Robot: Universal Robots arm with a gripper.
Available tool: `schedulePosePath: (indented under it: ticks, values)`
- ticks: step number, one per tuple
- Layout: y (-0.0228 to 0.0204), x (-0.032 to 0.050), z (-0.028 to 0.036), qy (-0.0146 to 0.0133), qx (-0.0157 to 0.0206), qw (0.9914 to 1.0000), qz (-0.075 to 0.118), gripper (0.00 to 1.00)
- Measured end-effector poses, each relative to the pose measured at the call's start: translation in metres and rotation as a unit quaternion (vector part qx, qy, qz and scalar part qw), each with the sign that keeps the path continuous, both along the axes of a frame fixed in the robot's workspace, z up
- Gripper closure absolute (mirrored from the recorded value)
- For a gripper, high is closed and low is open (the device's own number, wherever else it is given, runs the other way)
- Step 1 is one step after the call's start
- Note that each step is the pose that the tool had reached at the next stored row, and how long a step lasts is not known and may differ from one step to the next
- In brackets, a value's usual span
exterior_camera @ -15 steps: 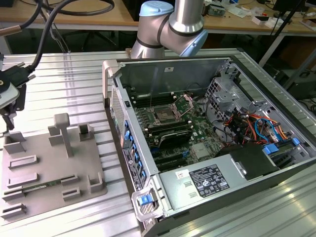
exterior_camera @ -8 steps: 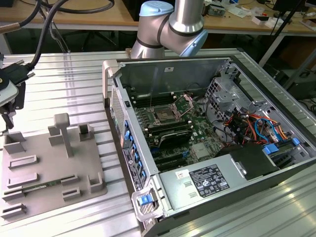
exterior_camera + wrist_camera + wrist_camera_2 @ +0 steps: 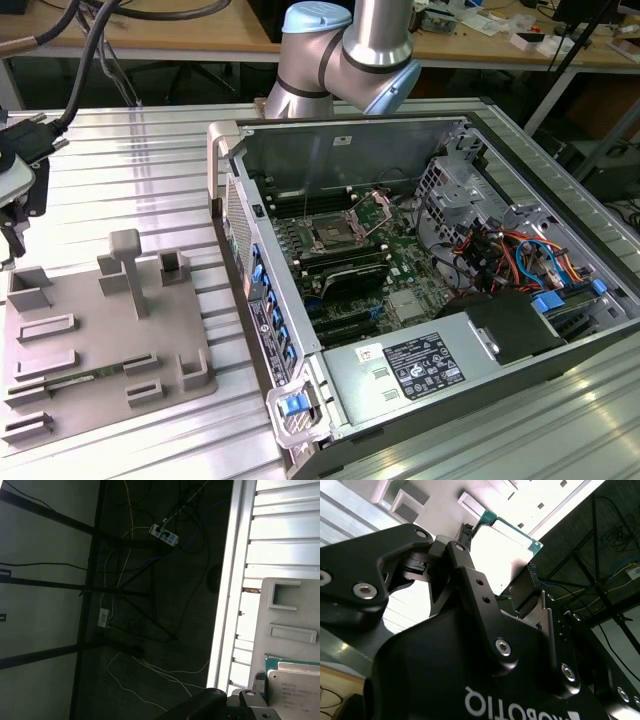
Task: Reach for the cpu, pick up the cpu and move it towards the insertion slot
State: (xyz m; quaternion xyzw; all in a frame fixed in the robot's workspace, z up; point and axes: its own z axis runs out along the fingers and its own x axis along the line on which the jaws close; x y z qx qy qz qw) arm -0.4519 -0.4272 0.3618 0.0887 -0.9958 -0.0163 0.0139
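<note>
The cpu (image 3: 507, 550), a thin square chip with a bright silvery top and a green rim, sits between my black fingers (image 3: 461, 555), which press on two opposite edges of it. My gripper (image 3: 497, 556) is shut on it. In the first wrist view the cpu (image 3: 295, 685) shows over the grey tray (image 3: 300, 605). In the exterior view my gripper (image 3: 14, 215) hangs at the far left over that tray (image 3: 90, 340). The insertion slot (image 3: 330, 236), a shiny metal frame with a dark centre, lies on the motherboard inside the open computer case, well to the exterior view's right.
The open computer case (image 3: 420, 130) has tall metal walls; its near wall (image 3: 245, 250) stands between the tray and the socket. Upright posts (image 3: 128, 265) rise from the tray. Cables and drive cages (image 3: 500, 250) crowd the case's right side. The table edge (image 3: 225, 605) runs beside the tray.
</note>
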Motion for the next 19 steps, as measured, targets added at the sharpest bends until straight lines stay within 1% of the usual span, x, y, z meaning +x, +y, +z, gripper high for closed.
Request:
schedulePosePath:
  ticks: [6,7,15,19]
  values:
    - [0.0000,0.0000,0.0081,-0.0001,0.0000,1.00000,0.001,0.45]
    - [0.0000,0.0000,0.0102,0.0000,0.0000,1.00000,0.001,0.45]
    - [0.0000,0.0000,0.0113,0.0000,-0.0001,1.00000,0.001,0.45]
    - [0.0001,0.0000,0.0141,0.0000,-0.0001,1.00000,0.001,0.45]
